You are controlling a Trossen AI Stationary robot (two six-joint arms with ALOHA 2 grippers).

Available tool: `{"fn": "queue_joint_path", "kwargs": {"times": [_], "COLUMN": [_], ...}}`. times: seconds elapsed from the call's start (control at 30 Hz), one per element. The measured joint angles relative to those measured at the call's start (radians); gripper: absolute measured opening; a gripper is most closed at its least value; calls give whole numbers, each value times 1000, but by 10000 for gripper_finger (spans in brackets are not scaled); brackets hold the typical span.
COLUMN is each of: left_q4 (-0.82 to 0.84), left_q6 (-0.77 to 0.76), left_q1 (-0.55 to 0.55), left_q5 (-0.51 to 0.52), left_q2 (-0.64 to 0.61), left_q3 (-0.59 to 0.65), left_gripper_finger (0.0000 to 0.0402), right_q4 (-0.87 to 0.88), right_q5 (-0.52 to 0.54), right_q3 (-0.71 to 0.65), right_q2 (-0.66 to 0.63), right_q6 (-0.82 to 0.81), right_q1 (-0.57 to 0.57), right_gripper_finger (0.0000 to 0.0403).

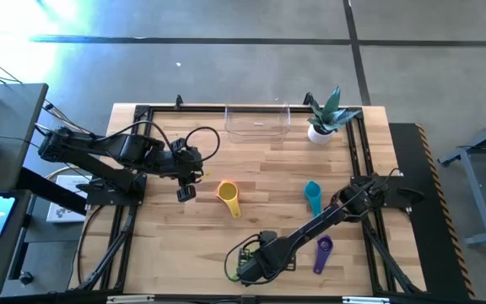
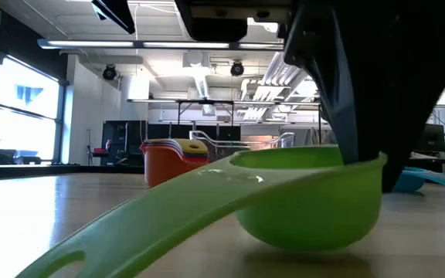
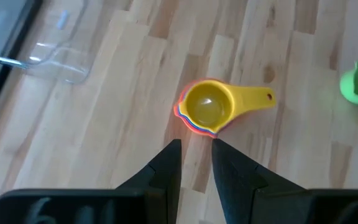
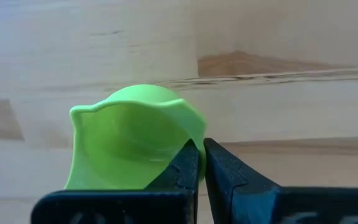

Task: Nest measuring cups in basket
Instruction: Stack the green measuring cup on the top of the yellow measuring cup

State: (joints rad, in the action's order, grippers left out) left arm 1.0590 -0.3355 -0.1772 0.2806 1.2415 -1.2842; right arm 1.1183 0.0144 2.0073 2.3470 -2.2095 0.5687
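The green cup [image 2: 307,201] sits at the table's near edge, its handle pointing toward the near side. My right gripper [image 4: 201,152] is down on it from above, also seen in the high view [image 1: 248,263]. A stack with the yellow cup [image 3: 207,106] on top and an orange cup [image 2: 164,162] outermost stands on the table's middle. My left gripper [image 3: 196,146] hovers just left of the stack, empty, its fingers a narrow gap apart. The teal cup [image 1: 312,196] and the purple cup [image 1: 322,253] lie on the table's right part. The clear basket [image 1: 258,123] stands at the far edge. My right gripper pinches the green cup's bowl wall at the rim [image 4: 194,127], on the side away from the handle. One finger is inside the bowl and one outside. The fingers [image 2: 350,116] come from above, pointing down. The bowl's underside [image 2: 307,245] is at the tabletop.
A small white plant pot [image 1: 321,131] stands right of the basket at the far edge. Bare wood lies between the stack and the basket. Black frame rails run along the table's left and right sides.
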Motion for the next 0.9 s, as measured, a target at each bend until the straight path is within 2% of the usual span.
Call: {"fn": "queue_joint_path", "kwargs": {"times": [0.27,0.53,0.63,0.9], "left_q4": [95,139,151,162], "left_q6": [0,-1,-19,-99], "left_q1": [0,9,31,108], "left_q5": [-26,-28,-28,-28], "left_q2": [0,-23,-49,-140], "left_q3": [0,0,0,1], "left_gripper_finger": [78,78,78,78], "right_q4": [212,455,424,391], "right_q5": [2,88,114,100], "right_q3": [144,329,346,349], "right_q2": [0,0,-14,-27], "right_q6": [233,614,821,1284], "right_q1": [-64,-178,-237,-402], "right_gripper_finger": [2,1,1,0]}}
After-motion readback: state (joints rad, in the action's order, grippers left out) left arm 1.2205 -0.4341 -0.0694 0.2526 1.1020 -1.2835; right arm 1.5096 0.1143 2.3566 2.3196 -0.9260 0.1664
